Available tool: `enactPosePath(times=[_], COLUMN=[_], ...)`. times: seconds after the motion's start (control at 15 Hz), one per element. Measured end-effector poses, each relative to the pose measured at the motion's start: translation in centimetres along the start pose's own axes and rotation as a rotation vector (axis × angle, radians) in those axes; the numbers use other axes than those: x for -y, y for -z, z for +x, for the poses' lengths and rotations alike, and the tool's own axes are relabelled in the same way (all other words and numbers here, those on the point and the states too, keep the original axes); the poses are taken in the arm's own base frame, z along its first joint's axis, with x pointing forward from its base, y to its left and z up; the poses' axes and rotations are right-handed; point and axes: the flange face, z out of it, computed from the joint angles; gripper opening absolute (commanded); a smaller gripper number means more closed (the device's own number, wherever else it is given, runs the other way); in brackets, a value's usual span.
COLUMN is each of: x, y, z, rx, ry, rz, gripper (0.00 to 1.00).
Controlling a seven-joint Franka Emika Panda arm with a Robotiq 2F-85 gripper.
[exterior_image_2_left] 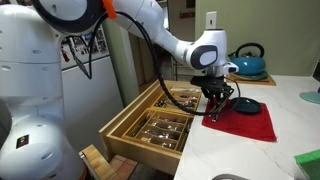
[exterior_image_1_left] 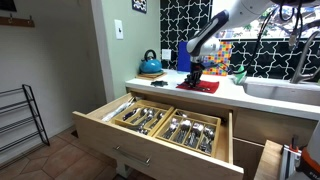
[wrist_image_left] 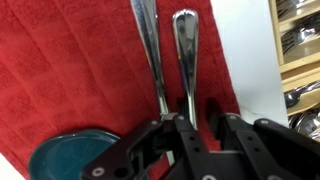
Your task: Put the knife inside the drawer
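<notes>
The wrist view shows, from the left, one teal dish (wrist_image_left: 70, 155) on the red cloth (wrist_image_left: 60, 70) and two silver handles (wrist_image_left: 150, 50); which one is the knife I cannot tell. The claw (wrist_image_left: 190, 112) stands narrow around the right handle, but the grip is unclear. Both exterior views show one drawer (exterior_image_1_left: 110, 140) (exterior_image_2_left: 130, 145), open below the counter, with two trays (exterior_image_1_left: 190, 130).

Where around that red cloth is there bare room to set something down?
Free: the white countertop along the red cloth's near edge, and the cloth's half away from the gripper. Crowded: the cloth's drawer-side edge, holding two silver cutlery handles, the spot with the teal disc, and the light-wood drawer's cutlery-filled trays.
</notes>
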Motion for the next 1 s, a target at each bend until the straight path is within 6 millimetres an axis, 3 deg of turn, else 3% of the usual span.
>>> enactPosePath(times=[0.4, 0.53, 0.67, 1.0], x=[-0.04, -0.05, -0.07, 0.00], y=[-0.51, -0.69, -0.80, -0.40], z=[0.30, 0.34, 0.44, 0.62], rx=[0.005, 0.008, 0.008, 0.004], ry=[-0.008, -0.009, -0.010, -0.013], rz=[-0.002, -0.002, -0.003, -0.004], gripper=[0.25, 0.05, 0.00, 0.03])
